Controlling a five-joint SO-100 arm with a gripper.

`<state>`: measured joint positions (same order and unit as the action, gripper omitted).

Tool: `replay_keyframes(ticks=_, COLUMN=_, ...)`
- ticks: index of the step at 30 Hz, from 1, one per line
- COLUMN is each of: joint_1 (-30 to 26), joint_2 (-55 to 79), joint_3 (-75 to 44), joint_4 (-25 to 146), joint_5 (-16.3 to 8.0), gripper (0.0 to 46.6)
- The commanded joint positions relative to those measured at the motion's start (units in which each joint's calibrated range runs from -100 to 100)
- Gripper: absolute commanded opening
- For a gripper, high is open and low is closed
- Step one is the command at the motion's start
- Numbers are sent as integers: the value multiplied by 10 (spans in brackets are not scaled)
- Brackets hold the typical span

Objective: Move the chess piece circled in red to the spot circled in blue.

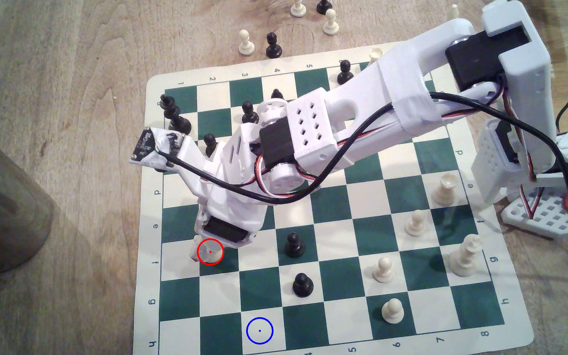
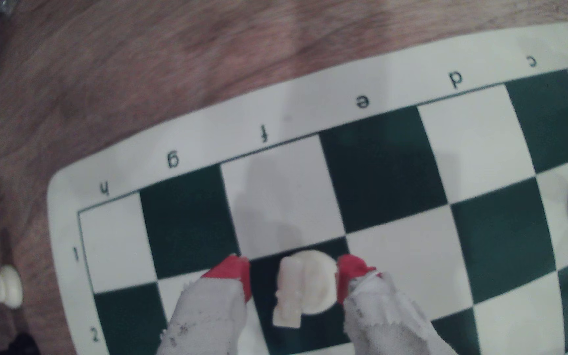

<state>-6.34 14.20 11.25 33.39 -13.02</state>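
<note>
1. I see the pincer (image 2: 293,278) spread apart, red fingertips (image 2: 233,273) flanking the white knight (image 2: 305,288) on its green square.
2. One tip meets the knight's base.
3. The blue-circled square (image 1: 259,330), near the board edge (image 1: 146,307), has open squares around it.

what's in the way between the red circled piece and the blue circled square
Nothing visible. The chess piece sits between the open end effector's red fingertips. The squares between it and the spot look bare; the nearest black pawn stands off to the exterior view's right of that path.

White printed arm (image 1: 351,112) — black servos, black cable, white tape; claw (image 2: 293,283) red-tipped, cloth-wrapped.
</note>
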Motion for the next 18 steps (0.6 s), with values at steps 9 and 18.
replay_keyframes(ticks=9, joint_1=-5, joint_2=6, joint_3=-45, joint_4=-14, joint_5=-3, gripper=132)
replay_keyframes(ticks=18, joint_1=-6, joint_2=1, joint_3=-45, joint_4=-14, joint_5=-9, gripper=40)
